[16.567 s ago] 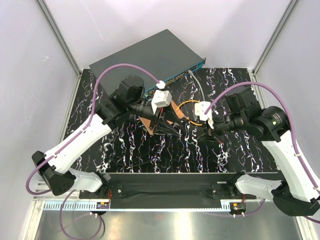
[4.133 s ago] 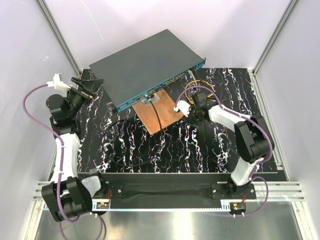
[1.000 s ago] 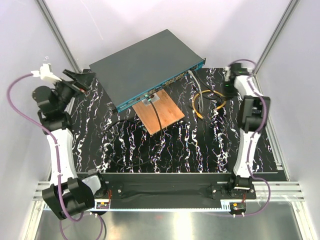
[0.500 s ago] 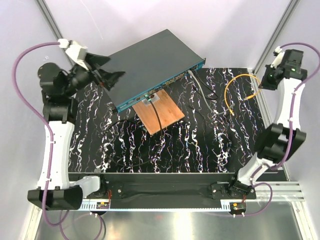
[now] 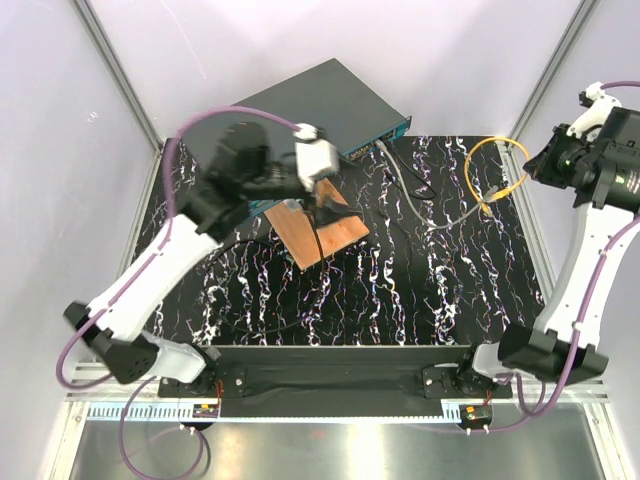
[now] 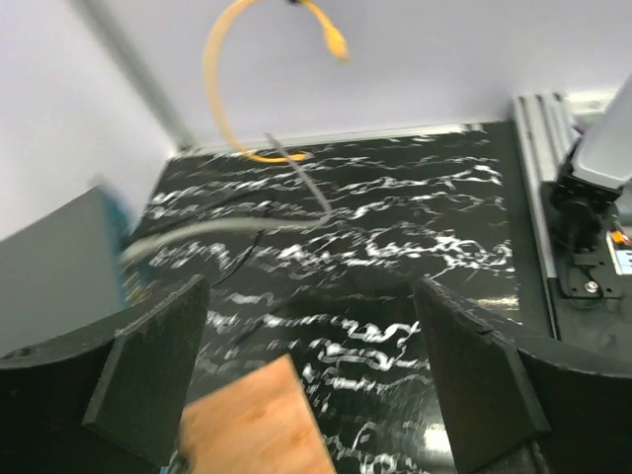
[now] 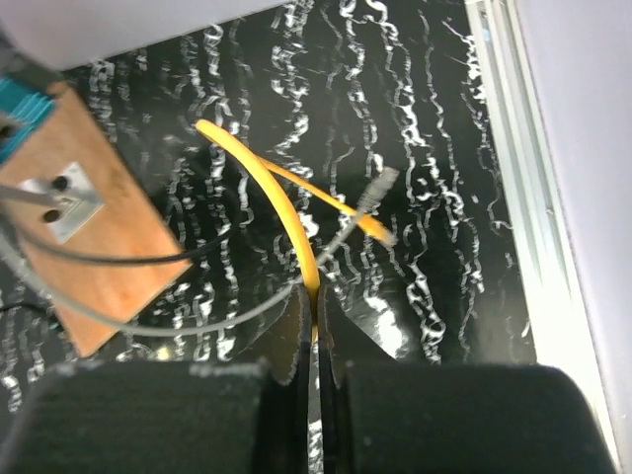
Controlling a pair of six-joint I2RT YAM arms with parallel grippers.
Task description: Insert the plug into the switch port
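The switch (image 5: 330, 100), a dark blue-grey box with a teal front face, lies at the back, partly hidden by my left arm. My right gripper (image 5: 540, 165) is high at the far right, shut on a yellow cable (image 5: 480, 160) that hangs in a loop, its plug (image 5: 490, 195) dangling free. In the right wrist view the gripper (image 7: 316, 301) pinches the yellow cable (image 7: 267, 188). My left gripper (image 5: 322, 205) is open and empty over the wooden board (image 5: 325, 235). In the left wrist view the gripper (image 6: 308, 286) spans the board's corner (image 6: 257, 425); the yellow plug (image 6: 336, 41) hangs far off.
A grey cable (image 5: 410, 195) runs from the switch front across the black marbled mat (image 5: 400, 290). A black cable (image 5: 250, 300) loops from the board over the mat. White walls and metal frame posts close in both sides.
My left arm has swung from the far left to above the switch front and the board. My right arm has moved out to the far right, still holding the yellow cable up.
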